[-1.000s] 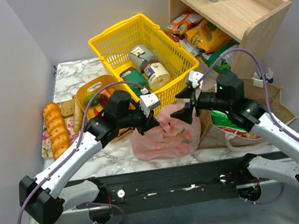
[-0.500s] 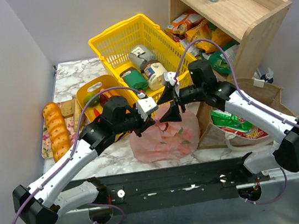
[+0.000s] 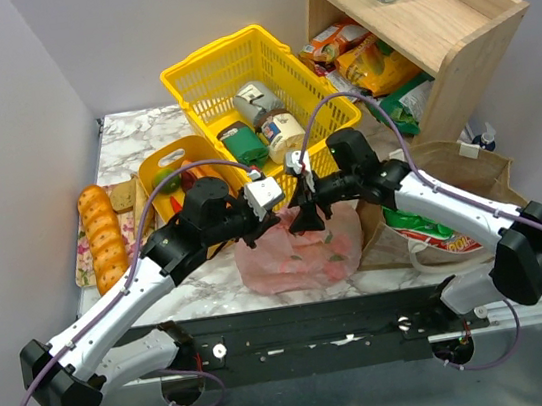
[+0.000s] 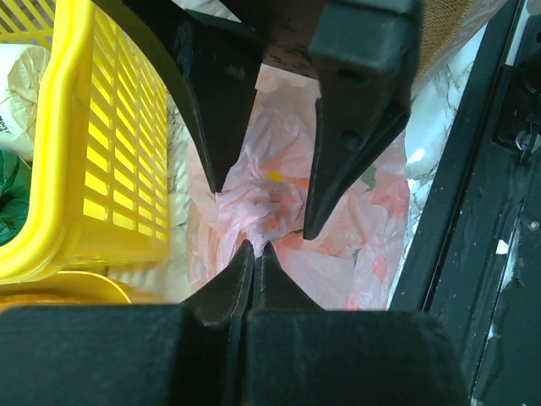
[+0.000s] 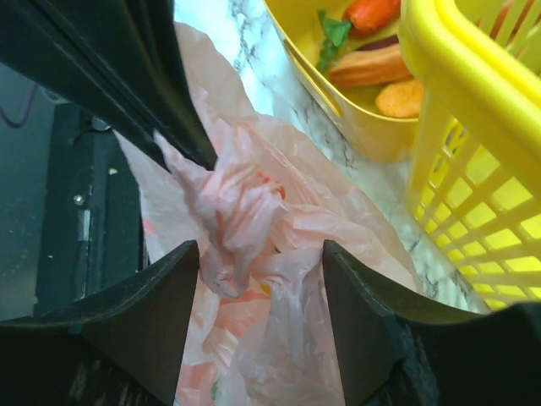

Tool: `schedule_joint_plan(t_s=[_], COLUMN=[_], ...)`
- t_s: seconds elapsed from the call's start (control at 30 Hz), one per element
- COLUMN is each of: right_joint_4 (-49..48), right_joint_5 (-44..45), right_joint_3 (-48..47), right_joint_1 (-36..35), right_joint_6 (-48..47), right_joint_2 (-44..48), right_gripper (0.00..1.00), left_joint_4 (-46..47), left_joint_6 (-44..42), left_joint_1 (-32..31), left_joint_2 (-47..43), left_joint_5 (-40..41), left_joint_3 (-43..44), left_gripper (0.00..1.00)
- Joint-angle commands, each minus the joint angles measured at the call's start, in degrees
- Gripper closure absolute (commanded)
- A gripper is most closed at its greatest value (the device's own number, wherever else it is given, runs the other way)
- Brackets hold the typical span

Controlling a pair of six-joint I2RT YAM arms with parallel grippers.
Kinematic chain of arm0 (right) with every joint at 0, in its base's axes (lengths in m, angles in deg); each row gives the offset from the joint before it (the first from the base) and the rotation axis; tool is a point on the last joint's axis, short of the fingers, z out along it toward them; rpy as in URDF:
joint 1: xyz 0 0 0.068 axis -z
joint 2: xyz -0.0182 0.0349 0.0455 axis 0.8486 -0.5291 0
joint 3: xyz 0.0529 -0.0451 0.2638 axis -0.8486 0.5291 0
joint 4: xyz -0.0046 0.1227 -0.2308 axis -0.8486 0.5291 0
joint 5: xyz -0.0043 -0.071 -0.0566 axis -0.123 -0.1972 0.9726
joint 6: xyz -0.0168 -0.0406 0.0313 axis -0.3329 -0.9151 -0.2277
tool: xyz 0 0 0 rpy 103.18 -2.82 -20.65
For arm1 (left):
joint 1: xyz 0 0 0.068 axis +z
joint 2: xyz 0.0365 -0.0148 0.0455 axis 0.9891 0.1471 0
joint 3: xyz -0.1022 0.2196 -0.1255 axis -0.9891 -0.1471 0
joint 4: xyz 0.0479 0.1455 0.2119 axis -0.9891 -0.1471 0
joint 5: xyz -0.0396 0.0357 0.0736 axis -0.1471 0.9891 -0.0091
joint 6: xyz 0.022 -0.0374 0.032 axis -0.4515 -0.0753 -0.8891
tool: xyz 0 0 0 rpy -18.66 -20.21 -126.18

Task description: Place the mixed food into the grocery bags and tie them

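The pink plastic bag lies full at the table's front middle. My left gripper is shut, pinching a twisted strand of the bag's top. My right gripper is open, its fingers standing either side of bunched pink film without touching it. In the top view the left gripper and right gripper meet tip to tip over the bag. The green-and-white crisp packet sits in the brown paper bag at the right. Toy vegetables lie in the yellow tub.
A yellow mesh basket with tins stands just behind the pink bag. The bread loaf lies at the left edge. A wooden shelf with bottles and packets stands at the back right.
My right arm has come down and slightly left from above the pink bag to its top, and its jaws have narrowed. The left gripper stayed shut on the strand.
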Motion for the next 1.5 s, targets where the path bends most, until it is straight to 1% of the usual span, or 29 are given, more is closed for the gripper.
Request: schedule_joint_plan(t_s=[0.0,0.07,0.1,0.27,0.37,0.4,0.47,0.5,0.57,0.6,0.63,0.7,0.83,0.93,0.97,1.07,1.1,1.17,1.2,1.3,1.33,1.4,1.47], right_joint_4=[-5.4,-6.5,-6.5,-4.6,-4.6,-4.6,-4.8,-5.3,-6.9,-7.6,-8.2,-10.2,-12.5,-13.3,-13.8,-14.7,-14.5,-14.3,-14.0,-13.2,-12.9,-11.9,-11.4], right_joint_5=[6.1,8.2,8.6,10.4,13.4,14.1,15.1,15.6,17.1,17.8,18.4,20.8,22.9,26.6,29.3,31.4,31.5,30.9,30.6,29.0,28.6,28.4,27.8], right_joint_3=[2.2,2.9,3.0,3.1,3.5,3.4,3.4,3.5,4.3,4.5,5.0,6.4,8.2,9.2,9.4,10.5,10.6,10.8,10.8,11.1,11.1,11.0,11.1], right_joint_1=[-0.6,-0.7,-0.7,-0.7,-0.8,-0.8,-0.8,-0.8,-0.9,-1.0,-1.1,-1.9,-2.8,-3.6,-3.9,-4.4,-4.4,-4.5,-4.5,-4.5,-4.5,-4.5,-4.5], right_joint_6=[1.8,2.5,2.5,1.5,1.5,1.7,2.1,2.5,3.4,3.9,4.3,4.8,5.7,6.1,6.1,5.4,5.4,5.7,5.7,6.5,6.9,7.3,7.9], right_joint_2=[0.8,1.3,1.7,2.2,2.6,2.7,3.0,3.3,4.4,4.8,5.2,6.4,8.5,11.0,11.7,14.0,14.4,15.3,15.6,16.4,16.5,16.8,17.2], right_gripper=[0.42,0.47,0.47,0.44,0.49,0.55,0.60,0.66,0.74,0.90,0.95,0.99,0.99,0.99,0.99,0.99,0.99,0.99,0.99,0.99,0.99,0.99,0.99], left_joint_4=[1.6,1.5,1.4,0.9,0.9,0.9,0.6,0.4,0.2,0.1,0.0,-0.1,-0.6,-1.7,-1.9,-2.9,-3.3,-3.4,-3.3,-3.0,-2.7,-2.3,-2.1], left_joint_6=[-0.6,-0.6,-0.9,-1.0,-1.1,-1.1,-1.0,-1.0,-1.1,-1.1,-1.2,-0.8,-0.2,-0.2,-0.3,-0.4,-0.5,-0.5,-0.4,-0.5,-0.5,-0.7,-0.6], left_joint_1=[-0.7,-0.7,-0.8,-1.1,-1.4,-1.5,-1.6,-1.8,-1.9,-1.9,-1.9,-2.0,-2.1,-2.3,-2.7,-3.6,-4.3,-5.0,-5.4,-6.6,-7.4,-8.0,-9.1], left_joint_2=[-0.7,-0.7,-0.7,-0.2,-0.1,0.1,0.7,1.0,1.3,1.5,1.7,2.4,4.3,5.8,6.1,8.0,8.8,9.5,9.9,10.6,10.7,11.2,11.7], left_joint_5=[1.0,1.2,1.3,0.8,-0.1,-0.9,-1.0,-0.7,0.2,0.6,1.1,1.4,2.0,3.2,3.6,6.5,10.6,15.0,19.0,25.4,29.7,32.2,36.5], left_joint_3=[-0.5,-0.4,-0.4,-0.2,-0.3,-0.2,-0.2,0.0,-0.1,0.0,0.0,0.4,1.3,2.1,2.4,3.7,4.1,4.9,5.2,5.9,6.1,6.2,6.2], left_gripper=[1.00,1.00,1.00,1.00,1.00,1.00,1.00,1.00,1.00,1.00,1.00,1.00,1.00,1.00,1.00,1.00,1.00,1.00,1.00,1.00,1.00,1.00,1.00])
